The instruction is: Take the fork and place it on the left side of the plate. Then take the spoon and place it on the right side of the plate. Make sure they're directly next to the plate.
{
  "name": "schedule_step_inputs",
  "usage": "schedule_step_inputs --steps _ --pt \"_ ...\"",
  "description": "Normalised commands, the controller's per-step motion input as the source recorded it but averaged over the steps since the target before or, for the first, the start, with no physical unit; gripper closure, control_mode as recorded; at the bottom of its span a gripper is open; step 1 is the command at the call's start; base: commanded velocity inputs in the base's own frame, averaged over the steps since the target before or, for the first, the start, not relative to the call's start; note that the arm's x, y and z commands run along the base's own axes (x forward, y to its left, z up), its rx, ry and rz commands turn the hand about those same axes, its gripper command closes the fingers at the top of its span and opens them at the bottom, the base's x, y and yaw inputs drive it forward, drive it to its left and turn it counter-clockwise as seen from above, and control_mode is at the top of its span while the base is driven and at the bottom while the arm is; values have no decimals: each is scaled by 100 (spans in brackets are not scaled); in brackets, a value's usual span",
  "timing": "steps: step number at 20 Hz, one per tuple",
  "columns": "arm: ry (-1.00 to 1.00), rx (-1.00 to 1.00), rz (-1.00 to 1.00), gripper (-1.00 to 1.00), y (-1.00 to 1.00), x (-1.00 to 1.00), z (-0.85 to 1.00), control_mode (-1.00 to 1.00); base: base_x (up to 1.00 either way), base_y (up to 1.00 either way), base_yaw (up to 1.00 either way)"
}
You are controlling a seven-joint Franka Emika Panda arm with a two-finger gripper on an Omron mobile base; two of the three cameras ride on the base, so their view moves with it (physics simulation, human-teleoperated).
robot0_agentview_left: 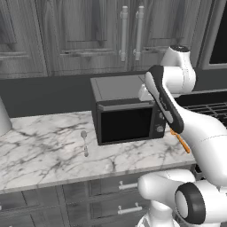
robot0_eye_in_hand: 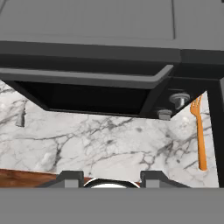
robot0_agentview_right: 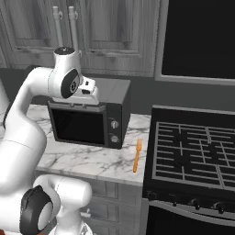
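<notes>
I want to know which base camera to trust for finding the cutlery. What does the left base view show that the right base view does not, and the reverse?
Left base view alone: the spoon, lying on the marble counter to the left of the microwave, handle toward the front edge.

Right base view alone: most of the stove with its black grates, and the fork seen in full, lying between microwave and stove with tines pointing toward the back wall.

Both: the microwave, the counter, the dark cabinets and the fork, though the arm covers part of it in the left base view.
</notes>
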Motion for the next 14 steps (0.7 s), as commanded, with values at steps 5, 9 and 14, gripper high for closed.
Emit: schedule_step_inputs --steps 5,9,14 --pt "0 0 0 -100 -1 -5 -2 -100 0 0 0" --pt "-3 0 0 -100 -22 -8 -12 -100 0 0 0" --pt "0 0 -1 -100 -43 -4 -15 -100 0 0 0"
